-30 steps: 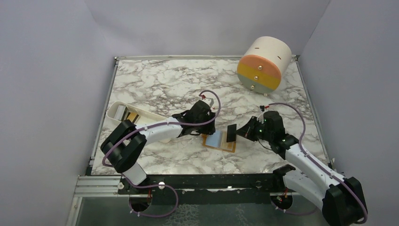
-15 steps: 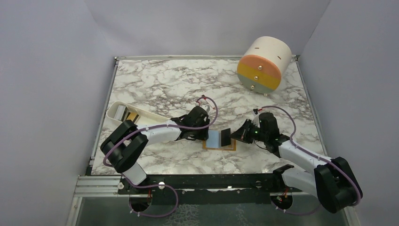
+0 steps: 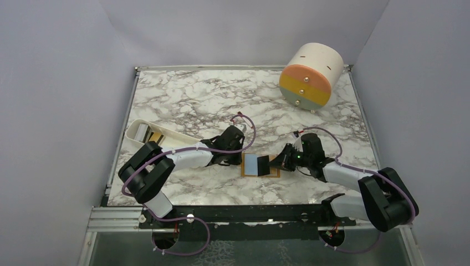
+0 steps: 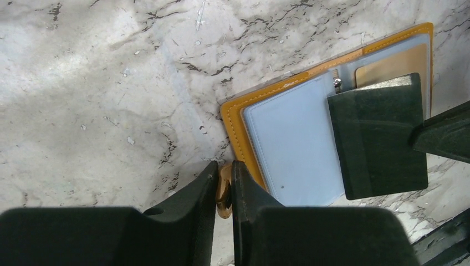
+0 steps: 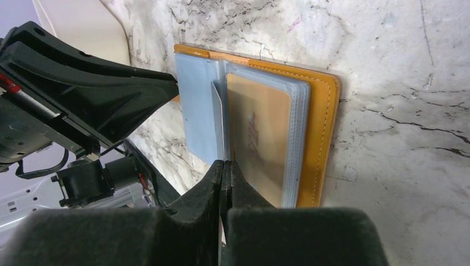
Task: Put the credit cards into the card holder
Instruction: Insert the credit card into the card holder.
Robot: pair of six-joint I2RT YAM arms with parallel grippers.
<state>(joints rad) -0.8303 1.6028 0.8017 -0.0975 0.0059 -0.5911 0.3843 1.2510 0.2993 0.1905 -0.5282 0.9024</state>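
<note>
Top external: card holder [image 3: 251, 165] lengthwise left-right

Top view high, looking down; wrist views close, sharing card holder [image 4: 291, 141].

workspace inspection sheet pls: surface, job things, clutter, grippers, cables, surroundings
surface: marble-pattern table, nothing spilled seen
job's things: card holder lies open, blue-grey sleeves up; golden card sits in a clear sleeve; more cards seem to lie in the tray
clutter: white oblong tray at left; banded drum at the far right corner
grippers: left gripper jaws closed on the card holder's tan tab; right gripper jaws shut at the sleeves, unclear whether they pinch one
cables: purple cable loops over each arm, no snag seen
surroundings: plain pale walls; black rail at the near edge
</note>
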